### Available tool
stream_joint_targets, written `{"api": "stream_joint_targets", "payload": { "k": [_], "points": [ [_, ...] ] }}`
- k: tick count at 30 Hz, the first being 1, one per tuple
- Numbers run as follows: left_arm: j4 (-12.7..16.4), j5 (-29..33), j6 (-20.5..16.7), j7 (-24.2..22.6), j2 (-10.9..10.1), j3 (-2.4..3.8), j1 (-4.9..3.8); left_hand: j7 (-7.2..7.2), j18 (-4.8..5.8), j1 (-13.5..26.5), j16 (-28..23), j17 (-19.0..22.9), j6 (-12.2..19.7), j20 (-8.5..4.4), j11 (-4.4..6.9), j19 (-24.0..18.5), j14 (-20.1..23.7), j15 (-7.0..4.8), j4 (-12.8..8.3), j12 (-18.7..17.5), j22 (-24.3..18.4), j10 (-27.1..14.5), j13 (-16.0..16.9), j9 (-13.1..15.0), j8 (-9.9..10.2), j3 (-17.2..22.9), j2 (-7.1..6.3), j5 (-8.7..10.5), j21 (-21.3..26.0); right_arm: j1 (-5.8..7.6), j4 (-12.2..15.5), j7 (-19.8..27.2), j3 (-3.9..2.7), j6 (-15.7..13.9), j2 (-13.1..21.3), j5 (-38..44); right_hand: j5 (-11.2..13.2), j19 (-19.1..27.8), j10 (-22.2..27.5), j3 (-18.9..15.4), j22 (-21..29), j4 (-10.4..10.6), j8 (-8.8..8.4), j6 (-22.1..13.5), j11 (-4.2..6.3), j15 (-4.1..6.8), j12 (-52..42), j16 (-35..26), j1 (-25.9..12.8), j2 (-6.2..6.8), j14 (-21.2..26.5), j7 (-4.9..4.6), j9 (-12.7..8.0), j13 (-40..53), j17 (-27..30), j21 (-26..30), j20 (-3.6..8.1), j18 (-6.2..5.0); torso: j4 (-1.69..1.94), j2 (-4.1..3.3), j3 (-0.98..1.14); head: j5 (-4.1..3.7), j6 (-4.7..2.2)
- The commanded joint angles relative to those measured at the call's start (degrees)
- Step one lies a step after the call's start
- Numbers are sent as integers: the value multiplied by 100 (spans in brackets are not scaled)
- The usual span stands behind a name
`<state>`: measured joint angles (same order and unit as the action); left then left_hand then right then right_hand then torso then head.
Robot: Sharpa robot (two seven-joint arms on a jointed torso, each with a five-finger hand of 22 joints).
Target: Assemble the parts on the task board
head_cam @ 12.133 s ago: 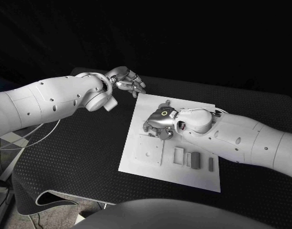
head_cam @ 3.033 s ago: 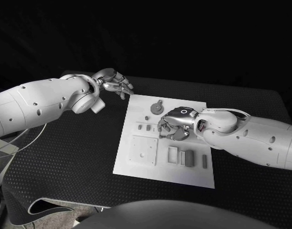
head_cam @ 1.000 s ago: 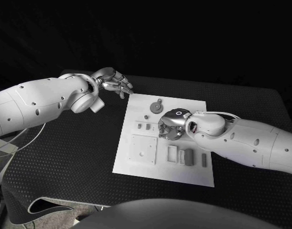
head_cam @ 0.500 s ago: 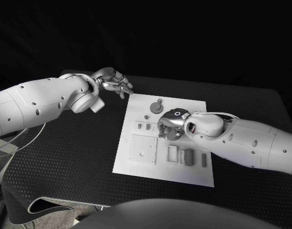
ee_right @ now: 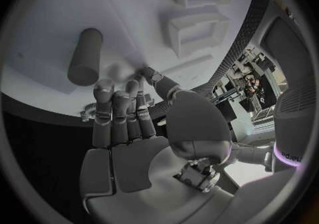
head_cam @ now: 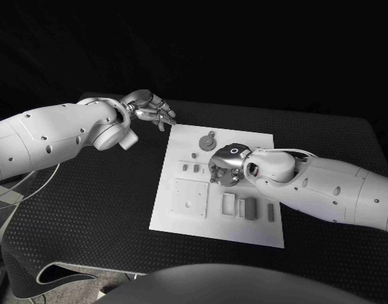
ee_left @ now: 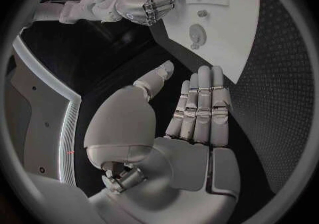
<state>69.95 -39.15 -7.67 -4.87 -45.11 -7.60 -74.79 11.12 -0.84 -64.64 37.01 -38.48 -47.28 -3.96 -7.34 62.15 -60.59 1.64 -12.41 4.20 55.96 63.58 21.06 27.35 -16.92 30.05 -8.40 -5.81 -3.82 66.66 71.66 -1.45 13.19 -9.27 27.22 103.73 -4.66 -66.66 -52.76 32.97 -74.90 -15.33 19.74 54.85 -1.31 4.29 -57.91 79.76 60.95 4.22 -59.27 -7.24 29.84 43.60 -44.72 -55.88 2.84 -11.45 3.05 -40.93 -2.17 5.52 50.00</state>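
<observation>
Two hands: my left hand (head_cam: 152, 107) hovers empty, fingers spread, at the task board's (head_cam: 185, 218) eleven o'clock; right hand (head_cam: 226, 163) fingers down on the board, hold unclear.

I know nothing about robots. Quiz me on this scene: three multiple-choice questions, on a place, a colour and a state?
1. The right hand is: A beside the board; B above the task board; C under the table.
2. The table is: A white; B red; C black.
3. The left hand is: A holding nothing; B gripping a part; C pressing the board.
Answers: B, it hangs over the board's middle; C, dark matting surrounds the board; A, its fingers are partly bent with nothing in them.
</observation>
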Motion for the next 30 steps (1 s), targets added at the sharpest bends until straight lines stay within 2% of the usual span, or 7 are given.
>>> {"api": "stream_joint_targets", "payload": {
  "k": [1, 6, 13, 30],
  "points": [
    [18, -21, 51, -43, 2, 3, -7, -7, -16, -22, -23, -7, 35, -14, -17, 28, -48, -10, 17, -12, -7, -25, 9, -9, -34, 4, 34, -10, -20, -127, -30, -17, 93, 625, -20, 249, -25, -34, -32, 17, -120, 2, -81, 8, 2, 38, -3, 19, -7, -50, -22, -9, -66, -5, -7, -29, 15, -355, -3, 1, 2, -5, 0],
    [20, -35, 54, -44, 0, 3, -7, -7, -16, -30, -25, -10, 34, -14, -17, 29, -48, -10, 12, -12, -8, -24, 10, -9, -35, 6, 35, -10, -21, -140, -29, -18, 93, 695, -14, 305, -22, -37, -42, 15, -122, -2, -77, 22, 6, 41, -5, 21, -18, -57, -30, -5, -64, -7, -10, -38, 14, -355, -3, 1, 6, -10, 0],
    [16, -39, 55, -44, 0, 2, -7, -7, -16, -38, -28, -14, 34, -14, -17, 29, -49, -10, 7, -12, -8, -24, 10, -10, -36, 8, 35, -11, -21, -146, 1, -28, 93, 760, 15, 356, -22, -49, -96, 48, -128, -133, -62, 74, 32, 65, -11, 24, 113, -110, -78, 21, -55, -19, -19, -88, 27, -355, -3, 1, 4, -27, 0],
    [5, -61, 55, -44, -14, 2, -7, -7, -15, -53, -34, -22, 34, -14, -17, 30, -52, -10, -3, -12, -8, -24, 12, -11, -37, 11, 37, -10, -22, -148, 57, -89, 93, 584, 122, 404, -18, -128, -285, -13, -125, -130, 11, 243, 103, 128, -28, 25, 218, -217, -253, 93, -11, -46, -28, -219, 34, -355, 2, 2, 2, -56, 0]
  ]
}}
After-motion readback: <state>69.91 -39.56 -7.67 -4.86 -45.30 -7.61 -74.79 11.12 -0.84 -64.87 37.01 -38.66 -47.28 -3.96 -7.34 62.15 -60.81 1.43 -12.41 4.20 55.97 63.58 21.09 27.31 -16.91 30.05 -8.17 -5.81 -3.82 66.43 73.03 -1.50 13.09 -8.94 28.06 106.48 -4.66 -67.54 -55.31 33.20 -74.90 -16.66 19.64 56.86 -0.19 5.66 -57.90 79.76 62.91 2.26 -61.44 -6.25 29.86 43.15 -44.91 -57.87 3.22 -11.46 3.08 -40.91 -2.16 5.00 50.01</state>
